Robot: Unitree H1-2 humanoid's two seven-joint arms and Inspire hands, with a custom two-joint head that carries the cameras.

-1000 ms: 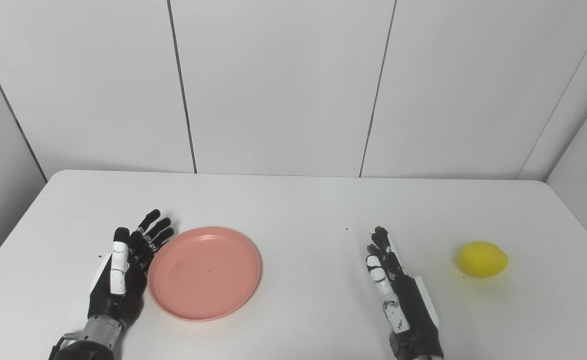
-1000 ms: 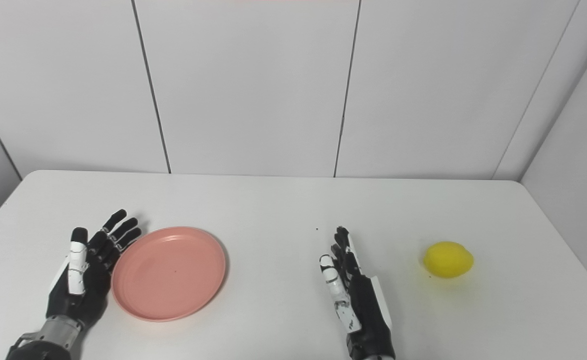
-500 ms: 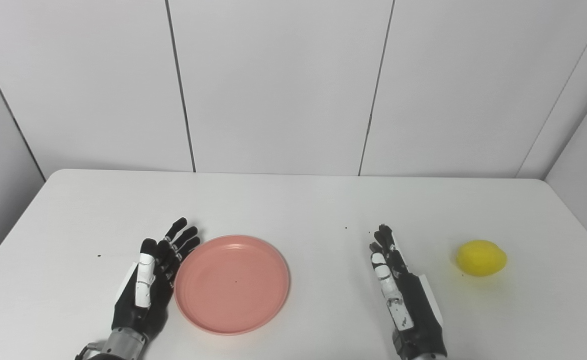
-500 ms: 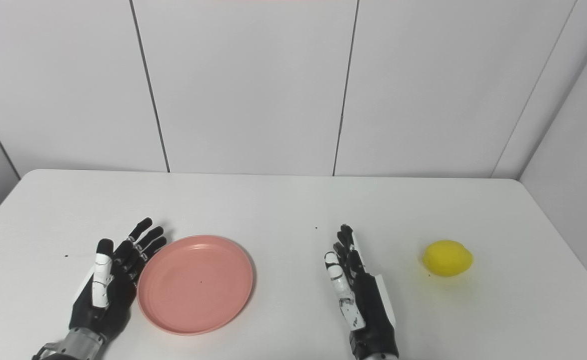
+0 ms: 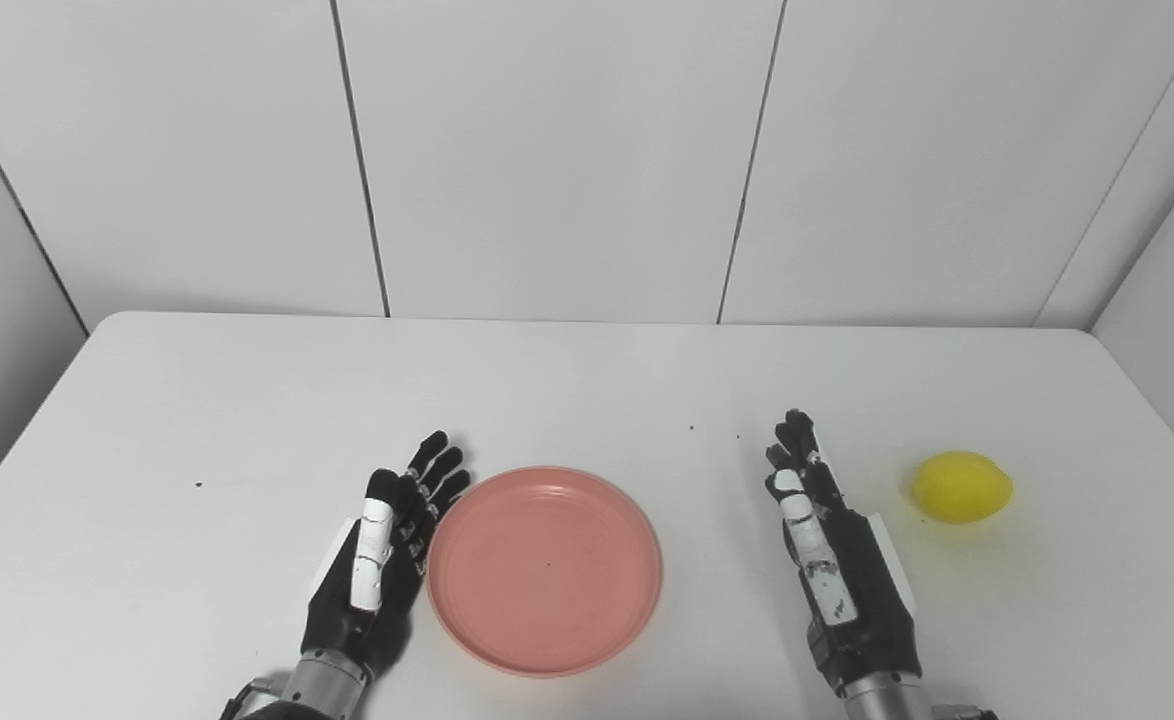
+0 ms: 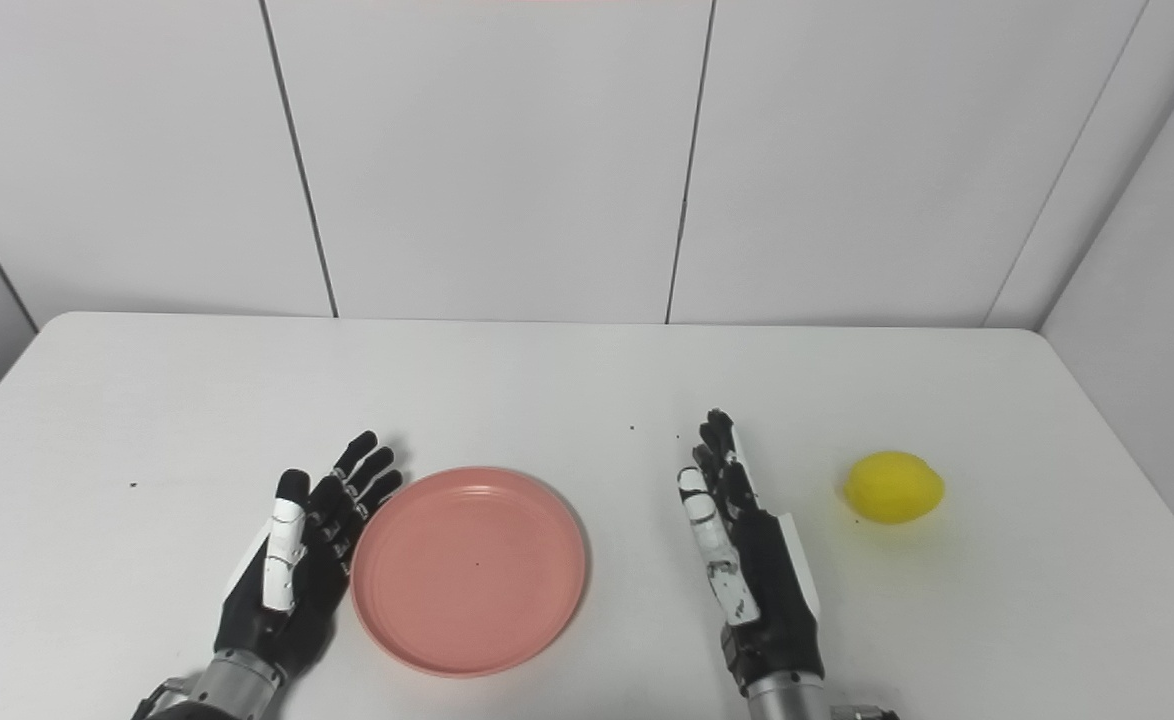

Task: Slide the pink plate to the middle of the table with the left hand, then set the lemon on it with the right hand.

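With fingers straight and spread, the left hand (image 5: 372, 560) touched the round, smooth pink plastic plate (image 5: 545, 570) mid-table (image 5: 587, 390); right hand (image 5: 842, 570) flat, empty, near the oval yellow lemon (image 5: 961, 487).

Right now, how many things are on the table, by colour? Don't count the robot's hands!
Pink: 1, the pink plate
Yellow: 1, the lemon
Total: 2 things on the white table
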